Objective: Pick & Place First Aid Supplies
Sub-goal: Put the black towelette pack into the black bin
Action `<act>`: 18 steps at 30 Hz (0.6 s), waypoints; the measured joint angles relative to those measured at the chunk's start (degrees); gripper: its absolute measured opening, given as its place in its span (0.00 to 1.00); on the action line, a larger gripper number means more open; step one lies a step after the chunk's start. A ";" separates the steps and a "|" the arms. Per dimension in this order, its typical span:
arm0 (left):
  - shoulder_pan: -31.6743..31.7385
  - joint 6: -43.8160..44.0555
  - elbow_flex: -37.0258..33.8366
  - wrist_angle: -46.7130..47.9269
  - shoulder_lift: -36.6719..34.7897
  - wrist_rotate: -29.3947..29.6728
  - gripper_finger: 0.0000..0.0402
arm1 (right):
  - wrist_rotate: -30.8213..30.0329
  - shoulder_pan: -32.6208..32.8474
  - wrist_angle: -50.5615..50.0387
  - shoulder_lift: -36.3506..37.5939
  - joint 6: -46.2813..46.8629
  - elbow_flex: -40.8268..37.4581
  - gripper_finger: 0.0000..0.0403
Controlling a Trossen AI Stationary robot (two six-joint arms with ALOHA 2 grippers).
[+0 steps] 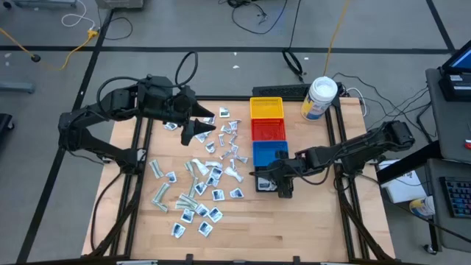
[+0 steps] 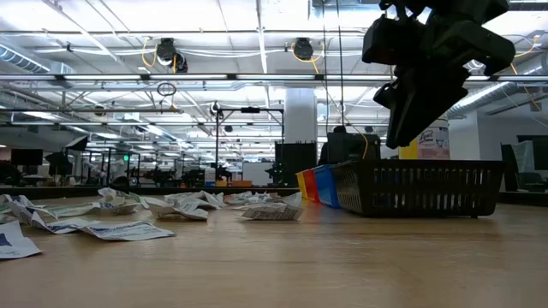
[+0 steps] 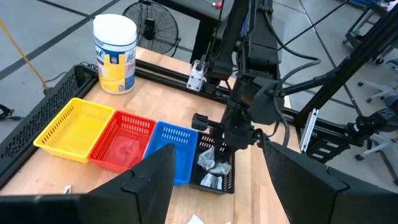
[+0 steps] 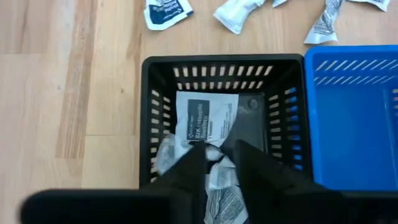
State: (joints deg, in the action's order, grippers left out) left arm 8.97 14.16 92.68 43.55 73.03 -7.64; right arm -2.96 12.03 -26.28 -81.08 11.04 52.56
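With the low camera at table height, nearest things are the loose first aid packets (image 2: 120, 229) lying flat on the wooden table (image 2: 282, 265), then the scatter of them running further back toward the bins

Black bin (image 2: 417, 188) sits just behind that on the right side of the low view; beside it, further back, the blue bin (image 2: 328, 186), red bin (image 1: 268, 130) and yellow bin (image 1: 266, 108) stand in one touching row. White jar (image 1: 321, 98) with the yellow label stands past the yellow bin, near the table's far corner

Right gripper (image 4: 219, 163) hangs directly over the black bin, fingers pointing down into it. Jaws stand a narrow gap apart, nothing pinched between them. Below the fingertips the black bin holds a white printed sachet (image 4: 201, 119) lying flat plus a few crumpled wrappers (image 4: 219, 186) on top of each other

Left gripper (image 1: 197, 131) is over the far-left part of the packet scatter, off the table surface. Jaws wide apart, empty; its wrist view looks between the two fingers (image 3: 149, 180) straight across at the bin row and the right arm

Rest of the supplies: pale green long wrappers (image 1: 161, 193) and white squares with blue marks (image 1: 209, 213) spread over the table's middle-left, the nearest close beside the blue and black bins; blue, red and yellow bins look bare
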 joint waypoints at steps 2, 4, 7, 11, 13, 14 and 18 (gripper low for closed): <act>0.00 0.12 0.00 0.00 0.00 0.00 0.64 | 0.02 0.04 0.16 0.09 -0.95 0.00 0.31; 0.00 0.12 0.00 0.00 0.00 0.02 0.64 | 0.07 0.02 0.60 1.08 -1.25 0.26 0.39; 0.00 0.14 0.00 -0.02 0.00 0.13 0.64 | 0.03 -0.68 6.11 3.91 -1.26 1.50 0.47; 0.00 0.16 0.00 -0.02 0.00 0.15 0.64 | 0.02 -2.81 13.96 8.44 0.22 3.16 0.53; 0.00 0.16 0.00 -0.03 0.00 0.16 0.64 | -0.01 -4.17 17.29 10.27 0.70 4.84 0.54; 0.00 0.23 0.00 -0.04 0.00 0.17 0.64 | -0.02 -4.84 18.72 11.08 0.71 5.80 0.54; 0.00 1.19 0.00 -0.04 0.00 0.44 0.64 | 0.00 -7.34 21.66 12.22 0.14 11.67 0.54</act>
State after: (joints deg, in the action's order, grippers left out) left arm 8.97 15.35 92.68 43.51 73.03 -7.20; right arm -2.96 4.69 -4.62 -68.86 11.18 64.23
